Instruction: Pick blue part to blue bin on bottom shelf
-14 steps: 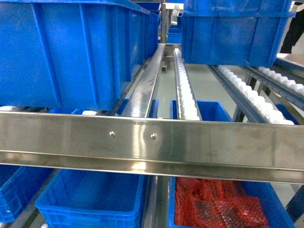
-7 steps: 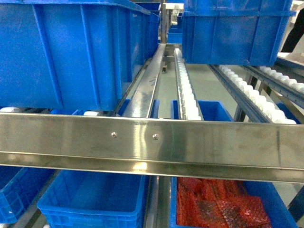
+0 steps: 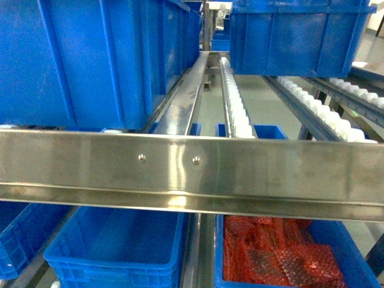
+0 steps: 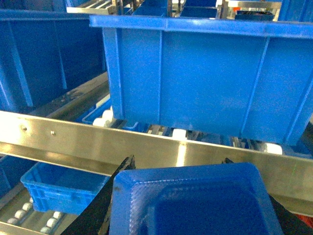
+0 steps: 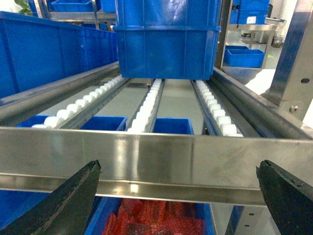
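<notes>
In the head view neither gripper shows; a stainless front rail (image 3: 192,174) crosses the frame, and below it on the bottom shelf sit an empty blue bin (image 3: 114,255) and, beside it to the right, a crate of red packets (image 3: 282,258). Larger blue crates (image 3: 78,60) stand on the roller level above. In the left wrist view the left gripper (image 4: 193,205) has its dark fingers (image 4: 115,196) partly closed on a blue part (image 4: 190,200), a boxy moulded piece filling the gap between them, so by the look of it the part is held; it hangs in front of the rail, with a small blue bin (image 4: 61,188) down and to the left of the gripper, well apart. In the right wrist view the right gripper (image 5: 178,196) stands wide open with nothing between its fingers (image 5: 63,200), facing the rail, the red packets (image 5: 151,220) just below and beyond it. I judge the pick done and the part held still for now; what is left is to lower the part under the rail, bring it over the empty bin rather than the packet crate, and release it.
</notes>
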